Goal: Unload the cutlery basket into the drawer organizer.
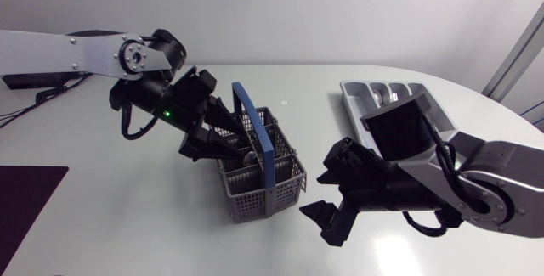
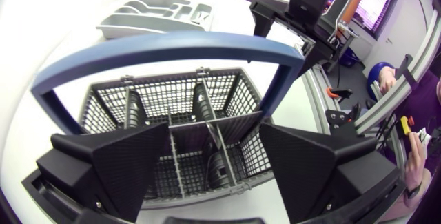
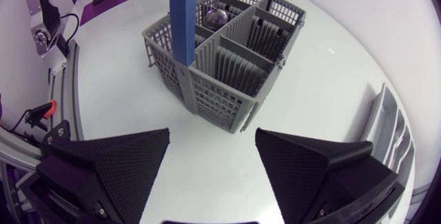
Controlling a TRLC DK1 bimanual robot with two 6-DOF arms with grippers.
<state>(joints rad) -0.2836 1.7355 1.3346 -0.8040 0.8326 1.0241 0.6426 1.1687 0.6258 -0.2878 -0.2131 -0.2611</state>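
Black left claw (image 2: 215,136) tilts spread over the grey basket (image 1: 265,189); right claw (image 3: 212,136) hovers spread beside it.

The cutlery basket (image 1: 255,199), grey mesh plastic split into several compartments, stands upright near the middle of the desk (image 1: 102,225), its blue handle (image 1: 259,136) arching over it. One compartment holds a shiny rounded piece (image 3: 213,17). The grey drawer organizer (image 1: 350,98) lies flat, well apart from the basket

Head view overhead, left wrist view tight above basket (image 2: 172,100), right wrist view near, basket in all.
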